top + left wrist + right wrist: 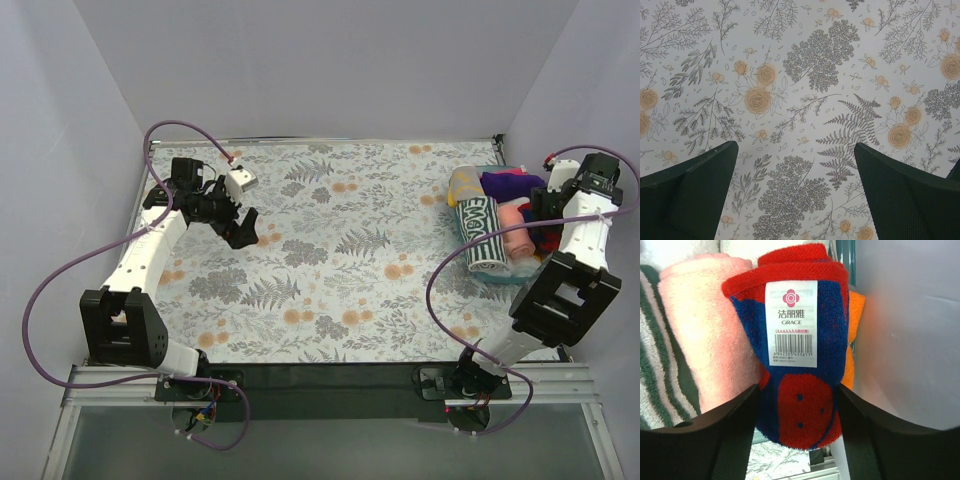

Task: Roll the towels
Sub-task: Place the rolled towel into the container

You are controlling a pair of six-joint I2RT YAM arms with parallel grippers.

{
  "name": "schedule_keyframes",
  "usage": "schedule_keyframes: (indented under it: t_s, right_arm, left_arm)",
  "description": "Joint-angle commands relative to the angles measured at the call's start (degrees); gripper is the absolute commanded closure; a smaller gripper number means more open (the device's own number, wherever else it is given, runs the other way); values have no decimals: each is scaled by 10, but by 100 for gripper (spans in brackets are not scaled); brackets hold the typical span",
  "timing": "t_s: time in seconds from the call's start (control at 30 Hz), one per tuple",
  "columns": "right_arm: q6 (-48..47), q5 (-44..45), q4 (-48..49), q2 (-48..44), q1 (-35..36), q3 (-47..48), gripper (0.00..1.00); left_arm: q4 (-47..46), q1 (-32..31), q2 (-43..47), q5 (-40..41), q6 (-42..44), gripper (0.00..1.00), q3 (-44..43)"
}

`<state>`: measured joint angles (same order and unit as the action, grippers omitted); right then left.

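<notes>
Red-and-blue terry: the patterned roll (800, 412) is lying on its side in the middle of the right wrist view, with its white label (791, 322) facing the camera.

- The pink roll (705, 330) is touching it on the left. A green-striped roll (655, 365) is sitting at the far left edge, and an orange cloth (854, 325) is peeking out behind on the right.
- In the top view this whole pile is at the right edge, partly under the arm.
- The right gripper (799, 390) is straddling the patterned roll, jaws about halfway apart, with the fingers (730, 435) lying against its sides. I cannot tell whether they are pressing or only touching.
- The left gripper (795, 146) is hanging at the left over the flowered cover (805, 65), jaws wide and holding nothing.

Step, as I judge it: stowing a finished roll beside the others.

The next move is calling for fully spread jaws and a straight pull-back, so the fingers are not dragging the outer flap loose or pushing the roll onto the pink one.

I am seeing no unrolled towel in any view.
</notes>
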<state>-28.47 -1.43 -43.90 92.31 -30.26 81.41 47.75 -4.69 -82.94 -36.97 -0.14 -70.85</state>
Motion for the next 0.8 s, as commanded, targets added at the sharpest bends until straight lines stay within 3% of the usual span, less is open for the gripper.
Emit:
schedule_keyframes:
  t_s: [0.0, 0.27, 0.37, 0.47, 0.67, 0.77]
  right_arm:
    - [6, -25, -28, -28, -1, 41, 42]
    - [3, -58, -75, -29, 2, 117, 30]
    - [1, -102, -99, -42, 13, 141, 18]
    - [3, -135, -117, -60, 52, 154, 2]
    - [53, -166, -120, -94, 242, 121, 2]
    - [97, -218, -113, -96, 298, 78, 2]
  left_arm:
    - [-12, -2, 15, 13, -26, 2, -3]
    - [-25, -2, 25, 37, -52, 2, -3]
    - [-23, -2, 29, 50, -64, 2, -13]
    - [1, -2, 17, 55, -73, 2, -34]
    - [-5, 12, 29, 48, -97, 2, -30]
    - [-8, 16, 46, 49, -103, 2, -16]
